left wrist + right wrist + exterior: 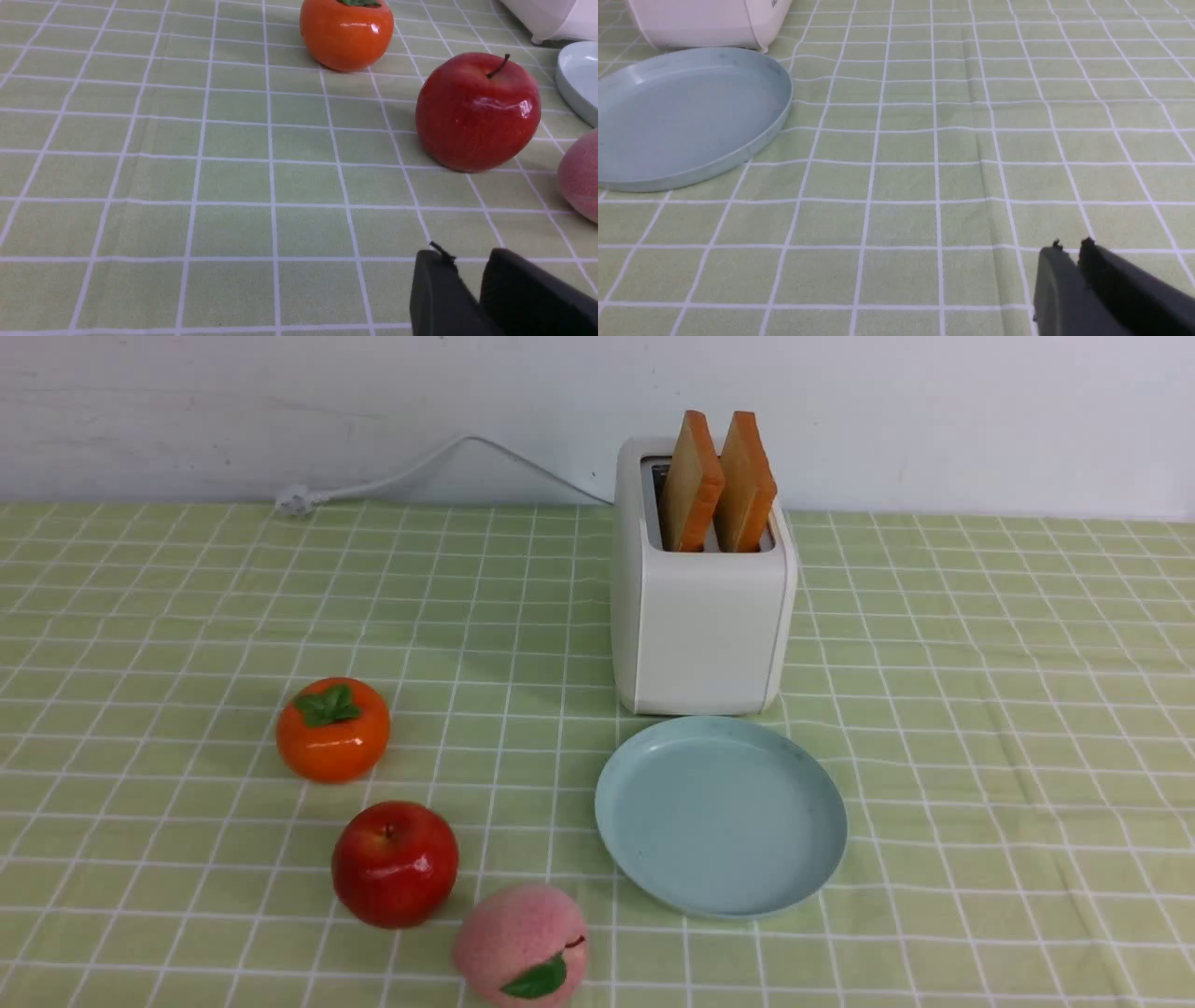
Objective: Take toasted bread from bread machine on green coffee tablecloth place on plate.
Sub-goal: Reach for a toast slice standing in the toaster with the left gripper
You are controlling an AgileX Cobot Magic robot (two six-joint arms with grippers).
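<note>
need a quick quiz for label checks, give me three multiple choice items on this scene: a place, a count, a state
1. Where is the plate relative to the toaster? A behind it B on the robot's side of it C on top
2. How many toast slices stand in it? A one B two C three
3. The plate is: A bare B holding toast C upside down
Answers: 1 B, nearer the camera; 2 B, two stick up; 3 A, nothing on it
</note>
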